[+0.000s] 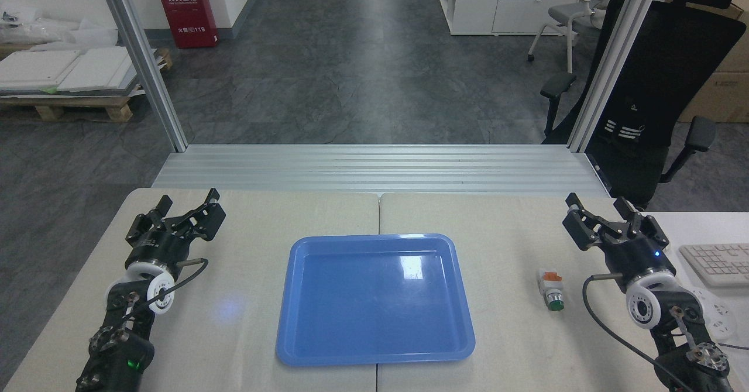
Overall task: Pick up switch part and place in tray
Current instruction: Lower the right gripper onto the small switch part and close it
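The switch part [550,288] lies on the table right of the tray, a small white-grey block with an orange tab and a green button end pointing toward me. The glossy blue tray [374,354] sits at the table's middle with nothing in it. My right gripper [595,206] hangs open behind and to the right of the switch part, apart from it and holding nothing. At the left side of the table my left gripper [188,200] is open too, well away from the tray.
A white keyboard [717,263] and a white power strip [717,316] lie on a second table at the far right, close to my right arm. A black office chair [649,105] stands behind the table's right corner. Aluminium frame posts [140,58] rise at both back corners.
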You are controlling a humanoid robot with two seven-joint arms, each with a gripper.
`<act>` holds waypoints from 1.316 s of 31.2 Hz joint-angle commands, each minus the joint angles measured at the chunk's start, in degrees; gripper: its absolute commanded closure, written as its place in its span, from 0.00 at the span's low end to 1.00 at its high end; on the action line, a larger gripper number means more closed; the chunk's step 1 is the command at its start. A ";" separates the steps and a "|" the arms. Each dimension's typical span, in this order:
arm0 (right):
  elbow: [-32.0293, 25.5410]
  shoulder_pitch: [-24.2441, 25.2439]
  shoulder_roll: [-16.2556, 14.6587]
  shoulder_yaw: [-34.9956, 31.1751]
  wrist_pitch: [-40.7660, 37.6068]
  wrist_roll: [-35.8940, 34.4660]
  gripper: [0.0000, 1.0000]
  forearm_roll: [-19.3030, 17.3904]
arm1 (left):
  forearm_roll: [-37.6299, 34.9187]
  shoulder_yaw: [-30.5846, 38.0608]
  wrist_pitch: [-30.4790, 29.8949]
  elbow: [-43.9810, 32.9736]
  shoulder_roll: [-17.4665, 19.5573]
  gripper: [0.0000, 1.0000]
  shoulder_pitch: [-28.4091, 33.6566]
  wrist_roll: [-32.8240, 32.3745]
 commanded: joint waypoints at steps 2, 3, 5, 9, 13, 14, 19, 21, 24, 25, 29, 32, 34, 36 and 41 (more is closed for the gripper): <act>0.00 0.19 0.14 0.07 0.00 -0.02 0.02 0.00 | 0.00 -0.02 -0.01 0.00 0.02 0.00 0.00 -0.01; 0.00 0.19 0.14 0.07 -0.09 -0.02 0.02 0.00 | 0.00 -0.02 -0.01 0.00 0.02 0.00 0.00 -0.01; 0.00 0.19 0.23 0.07 -0.09 -0.02 0.02 0.00 | 0.00 -0.02 -0.01 0.00 0.02 0.00 0.00 -0.01; 0.00 0.19 0.23 0.07 -0.09 -0.02 0.02 0.00 | 0.00 -0.02 -0.01 0.00 0.02 0.00 0.00 -0.01; 0.00 0.19 0.23 0.15 -0.09 -0.02 0.02 0.00 | 0.00 -0.02 -0.01 0.00 0.02 0.00 0.00 -0.01; 0.00 0.19 0.14 0.24 -0.09 0.07 0.02 0.18 | 0.00 0.06 -0.01 0.00 0.02 0.00 0.00 -0.01; 0.00 3.17 -0.03 5.06 0.70 0.07 0.02 6.14 | 0.00 -0.02 -0.01 0.00 0.02 0.00 0.00 -0.01; 0.44 4.41 0.66 7.00 2.53 0.07 0.02 8.08 | 0.00 -0.02 -0.01 0.00 0.02 0.00 0.00 -0.01; 2.10 5.90 0.93 8.94 6.05 0.07 0.02 8.09 | 0.00 -0.02 -0.01 0.00 0.02 0.00 0.00 -0.01; 3.24 5.91 0.93 9.73 6.76 -0.02 0.02 8.09 | 0.00 -0.02 -0.01 0.00 0.02 0.00 0.00 -0.01; 6.76 5.82 1.02 12.19 11.15 0.07 0.02 8.53 | 0.00 -0.02 -0.01 0.00 0.02 0.00 0.00 -0.01; 8.43 5.91 0.93 13.51 12.30 -0.02 0.02 8.53 | 0.00 -0.02 -0.01 0.00 0.02 0.00 0.00 -0.01; 8.53 5.99 1.02 13.60 12.30 -0.11 0.02 8.44 | 0.00 0.06 -0.01 0.00 0.02 0.00 0.00 -0.01; 8.79 5.99 1.11 13.60 12.30 -0.02 0.02 8.44 | 0.00 0.06 -0.01 0.00 0.02 0.00 0.00 -0.01; 8.88 5.82 1.11 13.52 12.39 -0.11 0.02 8.09 | 0.00 -0.02 -0.01 0.00 0.02 0.00 0.00 -0.01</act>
